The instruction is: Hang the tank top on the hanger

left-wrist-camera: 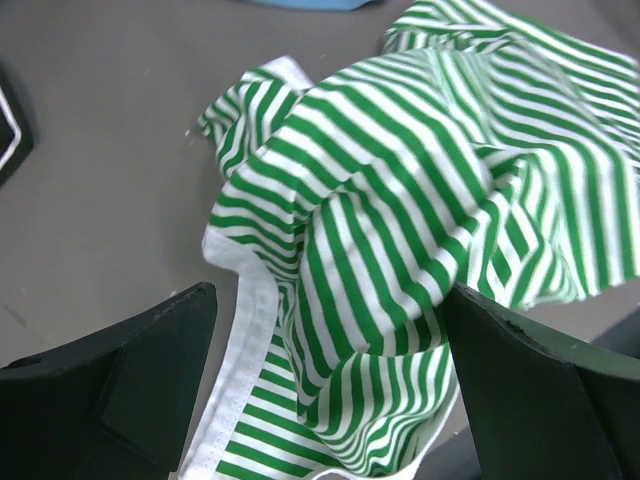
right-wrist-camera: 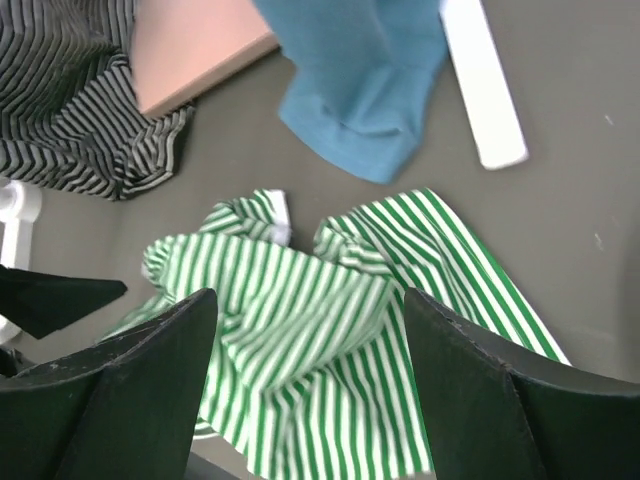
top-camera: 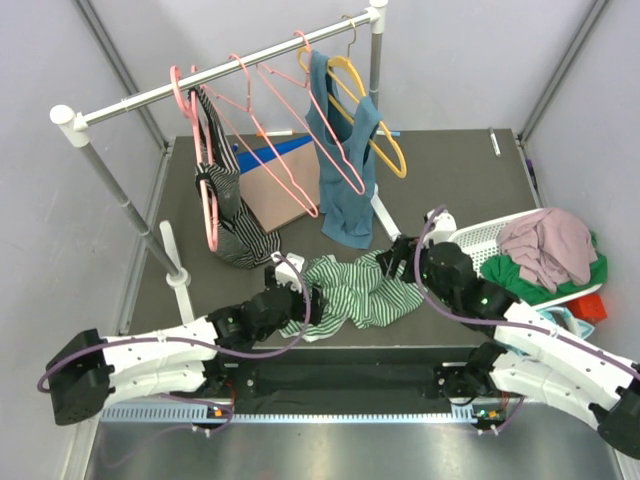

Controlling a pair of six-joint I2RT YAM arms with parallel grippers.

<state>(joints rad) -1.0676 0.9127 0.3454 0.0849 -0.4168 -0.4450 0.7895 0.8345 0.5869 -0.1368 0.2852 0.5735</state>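
The tank top [top-camera: 355, 290], green-and-white striped with white trim, lies crumpled on the dark table between my two grippers. My left gripper [top-camera: 300, 300] stands open at its left end. In the left wrist view [left-wrist-camera: 330, 293] a raised fold of the tank top [left-wrist-camera: 400, 180] sits between the wide-apart jaws. My right gripper [top-camera: 395, 262] is at the top's right end. In the right wrist view it is open [right-wrist-camera: 308, 295] above the tank top [right-wrist-camera: 300, 330], holding nothing. The hanger [top-camera: 312, 205], thin and pink, hangs empty on the rail [top-camera: 220, 75] among others alike.
On the rail hang a black-and-white striped garment [top-camera: 228, 215] on a thicker pink hanger, a teal tank top [top-camera: 345, 170] and a yellow hanger [top-camera: 385, 150]. A brown board [top-camera: 275, 190] leans behind. A white basket [top-camera: 475, 238] of clothes stands at the right.
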